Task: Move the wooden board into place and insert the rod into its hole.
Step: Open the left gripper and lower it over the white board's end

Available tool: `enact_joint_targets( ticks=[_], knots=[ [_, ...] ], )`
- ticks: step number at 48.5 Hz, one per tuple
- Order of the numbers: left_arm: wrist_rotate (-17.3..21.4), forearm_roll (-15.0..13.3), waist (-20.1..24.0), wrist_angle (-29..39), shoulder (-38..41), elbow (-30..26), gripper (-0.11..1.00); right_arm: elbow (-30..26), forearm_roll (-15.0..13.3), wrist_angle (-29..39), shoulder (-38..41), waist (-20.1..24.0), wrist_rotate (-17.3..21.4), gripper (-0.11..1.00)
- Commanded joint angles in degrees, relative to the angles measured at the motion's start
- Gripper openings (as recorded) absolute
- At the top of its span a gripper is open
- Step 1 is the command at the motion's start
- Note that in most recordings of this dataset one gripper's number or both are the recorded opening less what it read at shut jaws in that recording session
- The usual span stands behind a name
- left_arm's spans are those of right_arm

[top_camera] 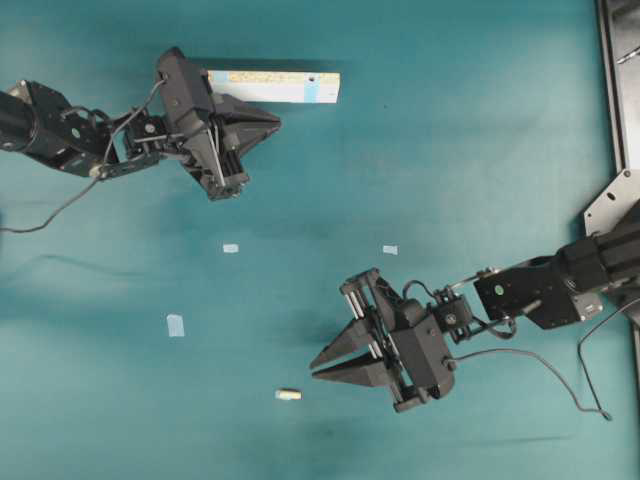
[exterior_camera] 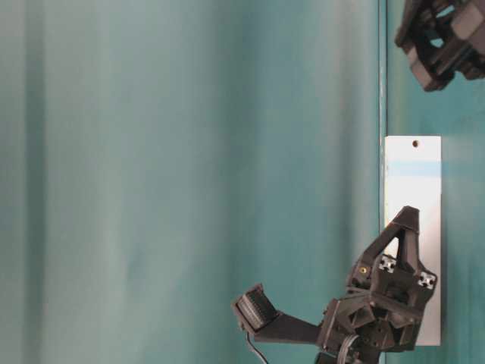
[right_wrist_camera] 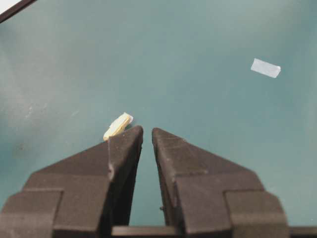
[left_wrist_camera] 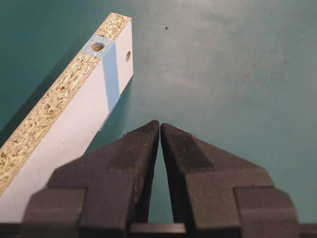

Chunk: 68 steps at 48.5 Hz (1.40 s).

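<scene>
The wooden board (top_camera: 275, 86) lies at the top of the teal table, pale with a blue tape band near its right end. Its hole (exterior_camera: 415, 142) sits near that end. In the left wrist view the board (left_wrist_camera: 64, 129) stands on its side; a hole (left_wrist_camera: 128, 56) shows in the white face and another in the chipboard edge. My left gripper (top_camera: 275, 122) is shut and empty, just beside the board, apart from it. The rod (top_camera: 288, 395) lies on the table, just left of my right gripper (top_camera: 315, 368), which is shut on nothing. The rod (right_wrist_camera: 118, 125) peeks past the left fingertip.
Small light-blue tape squares (top_camera: 231, 248) (top_camera: 390, 250) (top_camera: 176, 325) mark the table's middle, and one of them (right_wrist_camera: 265, 68) shows in the right wrist view. A metal frame (top_camera: 612, 80) runs along the right edge. A loose cable (top_camera: 580, 380) trails from the right arm.
</scene>
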Motion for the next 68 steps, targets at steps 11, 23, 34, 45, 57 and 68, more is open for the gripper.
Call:
enact_joint_targets(
  ticks=[11,23,34,45,57,68],
  knots=[
    [0.18,2.2,-0.35,14.06,-2.99,-5.89,0.0,-3.96,-1.49,12.39,-3.96,0.18,0.18,-0.01],
    [2.46,2.37,-0.35,21.8,-6.94,-7.38,0.3,-6.68,-1.49,24.79,-7.91,0.26,0.18,0.09],
    [7.03,2.46,-0.35,29.0,-10.9,-6.5,0.88,-6.77,-1.49,27.6,-9.67,0.35,0.97,0.71],
    [10.46,2.46,-0.26,33.22,-13.36,-6.5,0.91,-6.86,-1.49,31.99,-10.9,0.44,2.55,0.93],
    [11.25,2.55,2.64,37.44,-16.61,-6.24,0.91,-7.21,-1.49,35.68,-12.13,0.44,4.31,0.93],
    [19.42,2.64,7.73,40.25,-18.72,-5.27,0.91,-8.7,-1.49,38.23,-12.22,0.44,5.27,0.93]
  ],
)
